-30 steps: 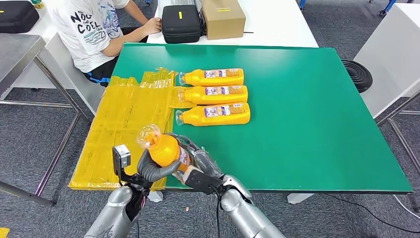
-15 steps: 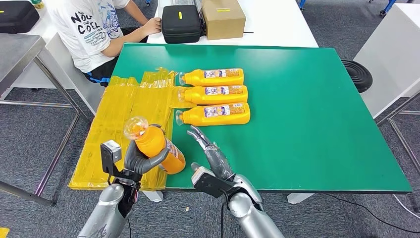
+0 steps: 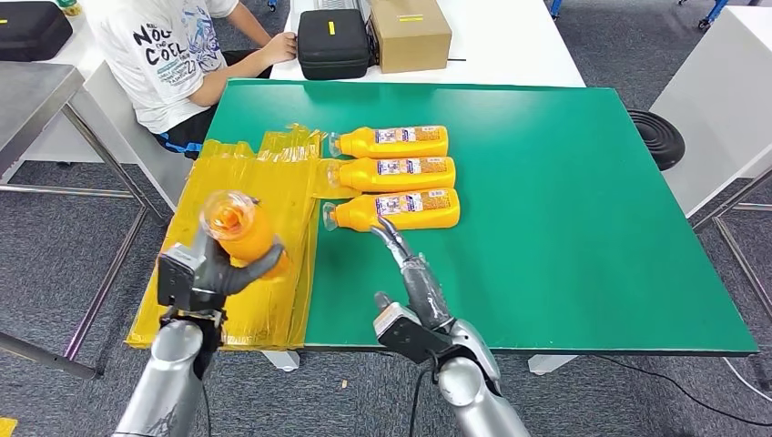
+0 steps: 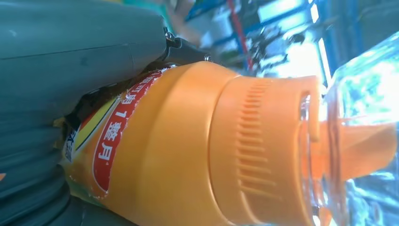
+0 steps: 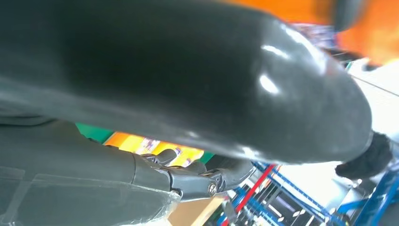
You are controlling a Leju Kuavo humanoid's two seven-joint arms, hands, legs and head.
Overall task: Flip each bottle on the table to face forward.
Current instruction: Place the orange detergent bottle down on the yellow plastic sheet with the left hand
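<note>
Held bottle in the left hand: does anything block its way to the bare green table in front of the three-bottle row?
Yes, the right hand does. The left hand holds the held bottle above the yellow bags. The green table nearer than the closest lying bottle is bare, but the right hand stretches over that strip.

Four orange bottles with clear caps. Three lie on their sides on the green table, parallel and close together, caps toward the yellow sheet, labels up: far bottle [image 3: 391,141], middle bottle [image 3: 393,173], near bottle [image 3: 394,210]. The fourth bottle [image 3: 238,228] is held off the table, cap uppermost.
</note>
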